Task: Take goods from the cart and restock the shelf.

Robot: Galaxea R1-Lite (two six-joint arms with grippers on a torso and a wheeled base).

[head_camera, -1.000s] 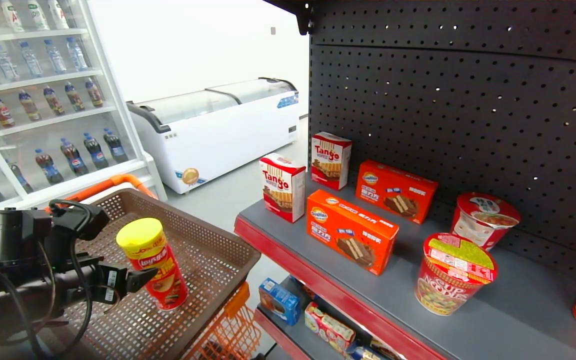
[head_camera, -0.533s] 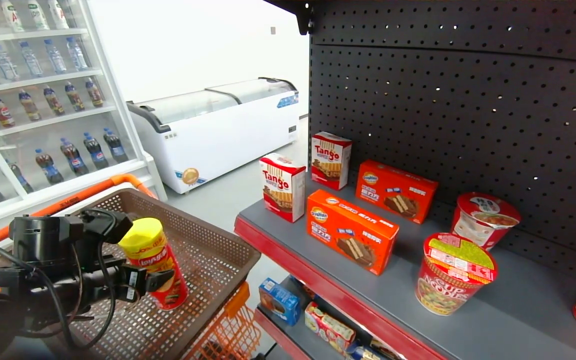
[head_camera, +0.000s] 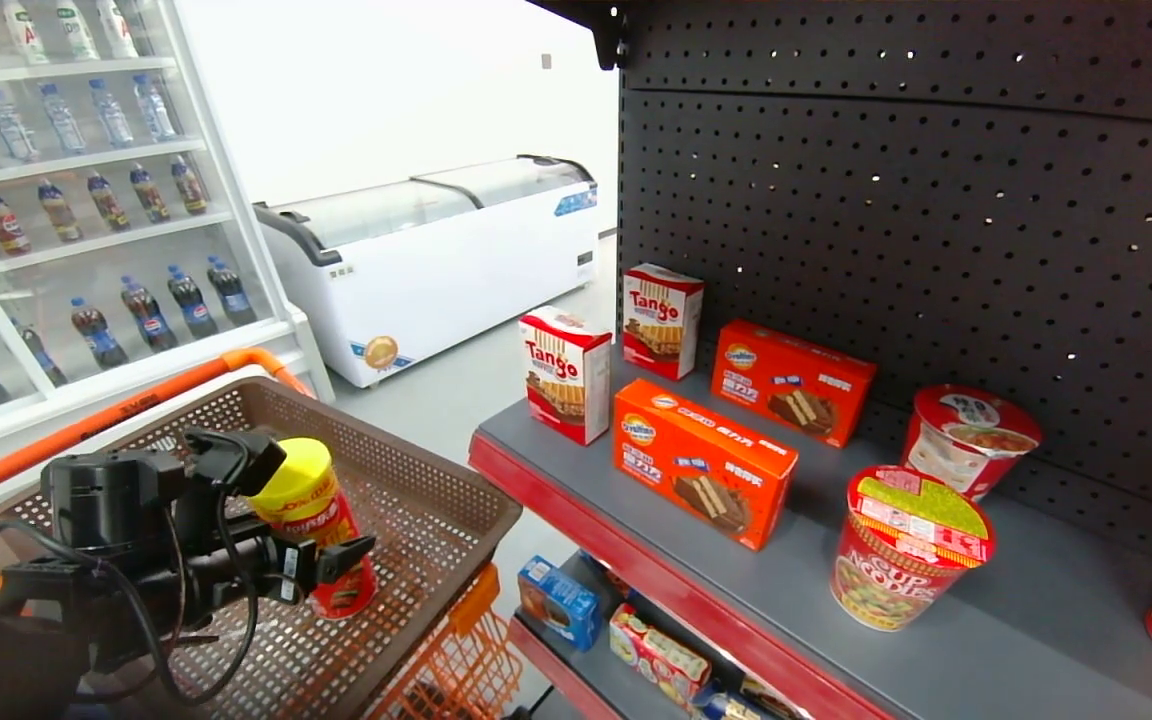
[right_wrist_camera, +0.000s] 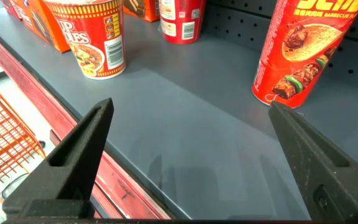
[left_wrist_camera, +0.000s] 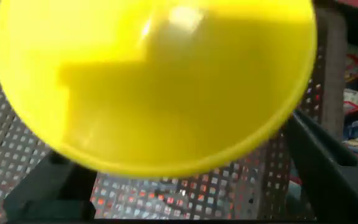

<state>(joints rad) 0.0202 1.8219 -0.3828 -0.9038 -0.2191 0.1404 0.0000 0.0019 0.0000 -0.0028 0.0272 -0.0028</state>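
Left gripper (head_camera: 324, 500) advanced astride can (head_camera: 338, 588); wrist view: lid (left_wrist_camera: 154, 81)

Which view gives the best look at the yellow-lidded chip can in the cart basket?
Head view: the chip can stands in the cart basket, the left end effector straddling it. The left wrist view catches just its yellow lid, close up. The right wrist view faces the shelf.

Red chip can (head_camera: 321, 510) with yellow lid, standing upright in the brown perforated cart basket (head_camera: 416, 500), grey red-edged shelf (head_camera: 1066, 620) just beside the basket
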